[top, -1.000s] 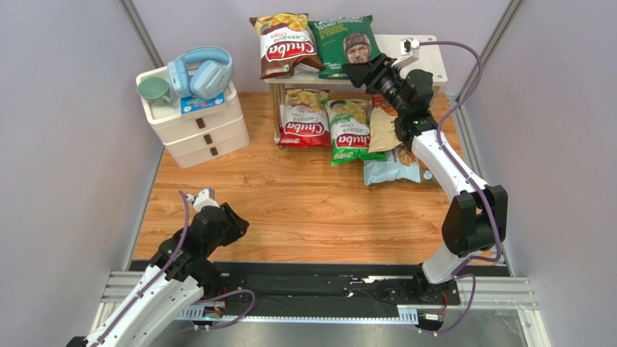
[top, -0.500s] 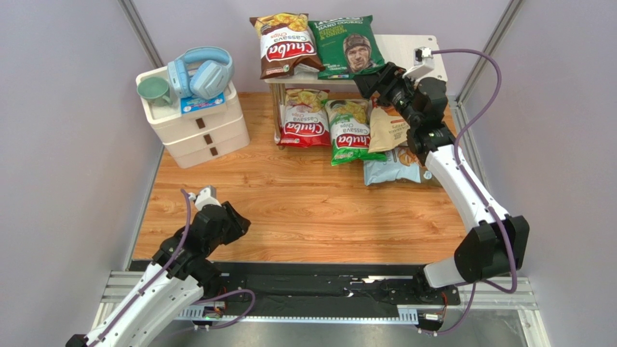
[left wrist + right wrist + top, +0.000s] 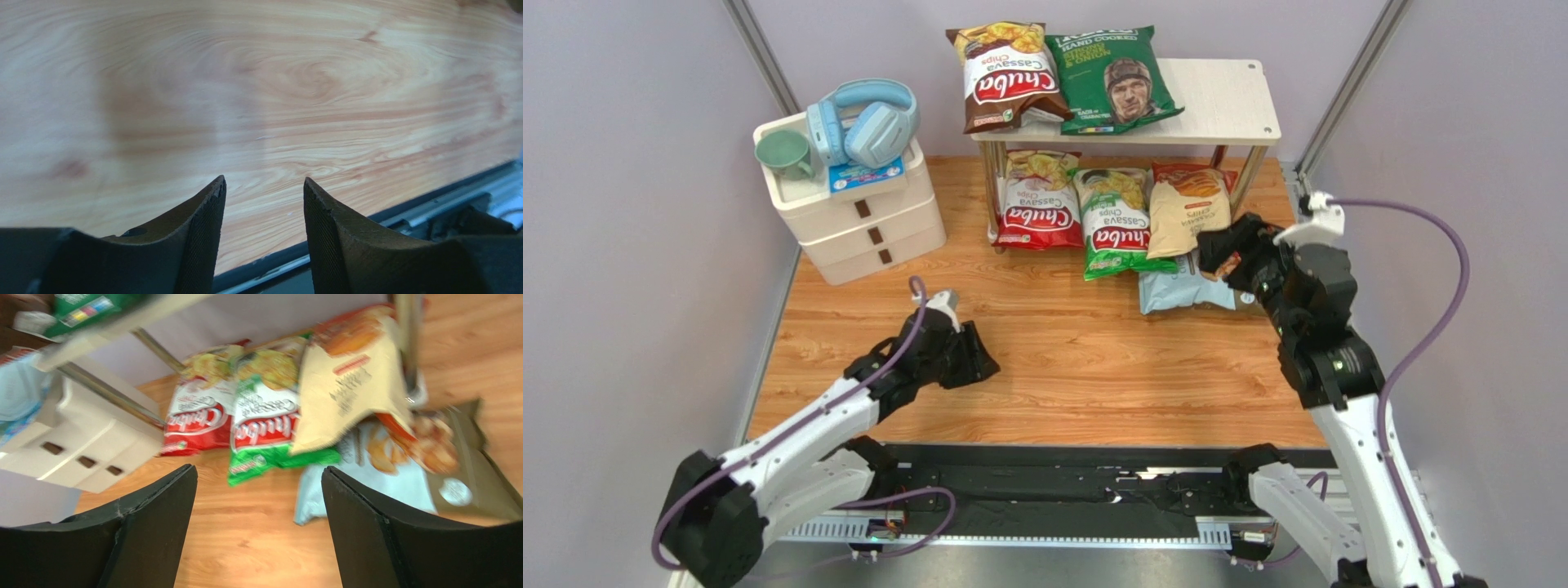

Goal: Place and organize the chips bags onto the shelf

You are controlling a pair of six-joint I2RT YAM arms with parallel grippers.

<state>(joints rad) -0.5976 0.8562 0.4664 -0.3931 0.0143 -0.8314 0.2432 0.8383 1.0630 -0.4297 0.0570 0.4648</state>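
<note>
The shelf (image 3: 1222, 110) stands at the back. On its top board lie the brown Chuba bag (image 3: 1008, 76) and the dark green bag with a man's face (image 3: 1112, 80). Below lean the red Chuba bag (image 3: 1038, 202), the green Chuba bag (image 3: 1116, 223) and the cream-orange bag (image 3: 1185, 211). The light blue bag (image 3: 1179, 289) lies on the floor in front. My right gripper (image 3: 1219, 249) is open and empty, just right of the light blue bag (image 3: 393, 471). My left gripper (image 3: 981, 363) is open and empty, low over bare wood (image 3: 264, 92).
A white three-drawer unit (image 3: 854, 202) stands at the back left with blue headphones (image 3: 867, 120) and a green cup (image 3: 784, 153) on top. Grey walls close both sides. A black rail (image 3: 1063, 484) runs along the near edge.
My right gripper has left the dark green bag on the top board and drawn back down toward the light blue bag. My left arm has reached forward to the right over the floor.
</note>
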